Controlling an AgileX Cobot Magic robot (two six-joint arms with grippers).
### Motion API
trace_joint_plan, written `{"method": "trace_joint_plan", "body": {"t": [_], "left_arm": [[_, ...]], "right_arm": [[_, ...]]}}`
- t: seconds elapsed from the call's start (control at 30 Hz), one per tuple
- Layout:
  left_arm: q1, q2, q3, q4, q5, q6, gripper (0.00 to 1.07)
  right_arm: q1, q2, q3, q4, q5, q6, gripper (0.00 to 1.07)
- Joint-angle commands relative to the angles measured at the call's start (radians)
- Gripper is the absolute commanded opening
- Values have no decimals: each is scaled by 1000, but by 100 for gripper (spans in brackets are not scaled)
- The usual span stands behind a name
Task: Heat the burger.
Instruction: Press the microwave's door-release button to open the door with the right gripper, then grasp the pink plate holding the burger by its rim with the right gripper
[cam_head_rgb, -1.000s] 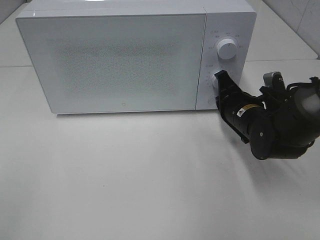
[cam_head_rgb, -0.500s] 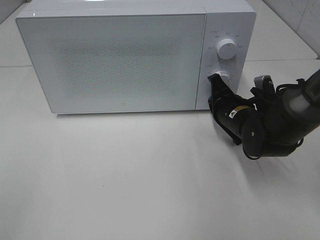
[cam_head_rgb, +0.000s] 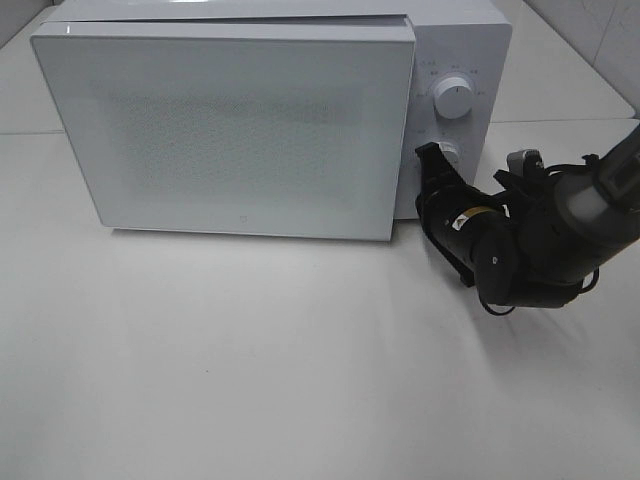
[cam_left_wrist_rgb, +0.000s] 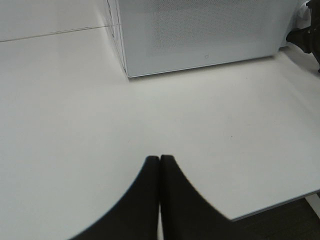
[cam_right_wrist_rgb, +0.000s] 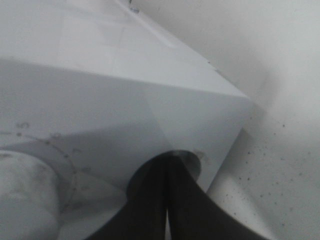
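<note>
Pops the microwave door (cam_head_rgb: 230, 130) ajar at its right edge, flush before; presses closed right jaws on the panel (cam_head_rgb: 482, 60) by the lower knob (cam_head_rgb: 450, 151); holds left jaws pinched together over the desk (cam_head_rgb: 250, 360)

The microwave door (cam_head_rgb: 230, 130) is being swung ajar, its right edge being brought forward of the control panel (cam_head_rgb: 470, 60), while the right end effector (cam_head_rgb: 430, 155) is being shifted slightly leftward at centre right.
</note>
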Motion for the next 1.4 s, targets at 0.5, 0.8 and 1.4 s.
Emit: {"method": "trace_joint_plan", "body": {"t": [0.5, 0.8, 1.4], "left_arm": [[2, -20, 2, -4, -16, -6, 0], [2, -20, 2, -4, -16, -5, 0], [2, -20, 2, -4, -16, -3, 0]], "right_arm": [[-16, -38, -65, -23, -72, 3, 0], [-16, -164, 113, -32, -17, -23, 0], [-16, -330, 298, -431, -2, -478, 0]]}}
